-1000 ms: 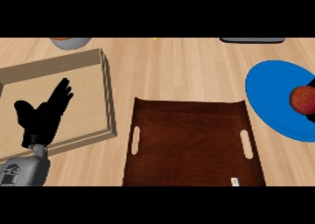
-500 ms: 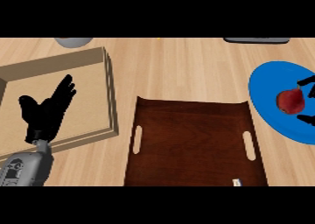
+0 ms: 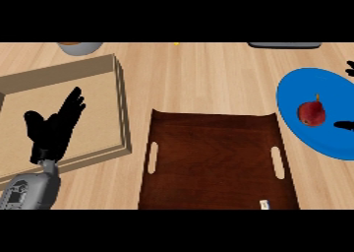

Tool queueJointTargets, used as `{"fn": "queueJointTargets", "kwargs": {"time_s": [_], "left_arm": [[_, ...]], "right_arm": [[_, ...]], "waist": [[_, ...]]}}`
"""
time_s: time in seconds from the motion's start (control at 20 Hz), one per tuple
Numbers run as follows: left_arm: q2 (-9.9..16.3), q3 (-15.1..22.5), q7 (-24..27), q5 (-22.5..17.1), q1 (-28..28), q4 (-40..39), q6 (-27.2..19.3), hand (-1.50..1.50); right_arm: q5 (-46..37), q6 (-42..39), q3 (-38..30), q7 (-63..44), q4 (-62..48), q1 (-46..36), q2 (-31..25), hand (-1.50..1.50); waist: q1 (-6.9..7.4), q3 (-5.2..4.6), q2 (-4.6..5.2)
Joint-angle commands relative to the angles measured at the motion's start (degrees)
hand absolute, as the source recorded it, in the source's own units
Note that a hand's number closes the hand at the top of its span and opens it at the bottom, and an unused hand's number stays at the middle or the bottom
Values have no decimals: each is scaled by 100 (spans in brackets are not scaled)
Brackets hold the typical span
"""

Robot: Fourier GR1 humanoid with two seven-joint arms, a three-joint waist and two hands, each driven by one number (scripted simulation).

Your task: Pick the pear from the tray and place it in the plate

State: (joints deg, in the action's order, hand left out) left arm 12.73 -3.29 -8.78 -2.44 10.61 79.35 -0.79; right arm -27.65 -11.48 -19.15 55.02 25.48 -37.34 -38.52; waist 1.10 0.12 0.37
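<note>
Red pear on blue plate clear of right hand's fingertips, spread wide, left hand open, no legible writing

A light wooden counter with visible grain fills the view. An open tan box sits on it, and a grey bowl shows at the far edge.

1 pear, 1 plate, 1 tray, 1 box, 2 hands.
</note>
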Motion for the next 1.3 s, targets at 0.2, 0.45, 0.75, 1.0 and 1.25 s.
{"fn": "queueJointTargets", "kwargs": {"time_s": [0.2, 0.45, 0.75, 1.0, 1.25], "left_arm": [[3, -44, -225, -39, 97, 140, -22, 0], [80, -138, -312, -201, 3, 288, 107, 0], [-3, -37, 14, -10, -172, 257, 46, 0], [-72, 2, -159, 72, 109, 101, -59, 0], [-202, 140, -36, 125, -67, 249, -68, 0]], "right_arm": [[1003, -1969, -474, -324, -373, -366, -375, -150], [1314, -3037, -419, -878, -721, -255, -411, -150], [1522, -3345, -439, -599, -718, -81, -844, -150], [1724, -3491, -438, -656, -666, -60, -991, -150], [1796, -3245, -422, -413, -740, 280, -1103, -150]], "waist": [[-67, -7, -31], [-41, -2, -29], [42, 16, 22], [-8, 13, 26], [98, 41, 74]]}}
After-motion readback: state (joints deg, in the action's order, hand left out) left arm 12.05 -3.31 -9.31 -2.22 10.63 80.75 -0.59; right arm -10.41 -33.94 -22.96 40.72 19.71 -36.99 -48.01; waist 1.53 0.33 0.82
